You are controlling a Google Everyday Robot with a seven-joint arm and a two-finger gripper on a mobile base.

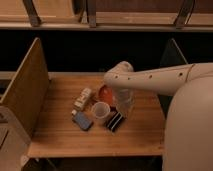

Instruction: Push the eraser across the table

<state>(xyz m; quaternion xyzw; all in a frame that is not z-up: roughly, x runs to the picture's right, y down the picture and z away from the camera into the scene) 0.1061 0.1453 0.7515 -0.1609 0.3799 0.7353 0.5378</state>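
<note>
The eraser (115,121), a black oblong block with pale stripes, lies tilted on the light wooden table (60,137), just right of a pale cup (101,110). My white arm reaches in from the right. My gripper (124,107) hangs well above the table, in view near the eraser's upper right end and beside the cup. It does not touch the eraser.
An orange plate (105,93) sits behind the cup, partly under my arm. A flat blue-grey rectangle (82,120) lies left of the cup, and a pale beige block (83,99) behind it. Upright wooden panels stand at the left (25,95) and right (170,60) edges.
</note>
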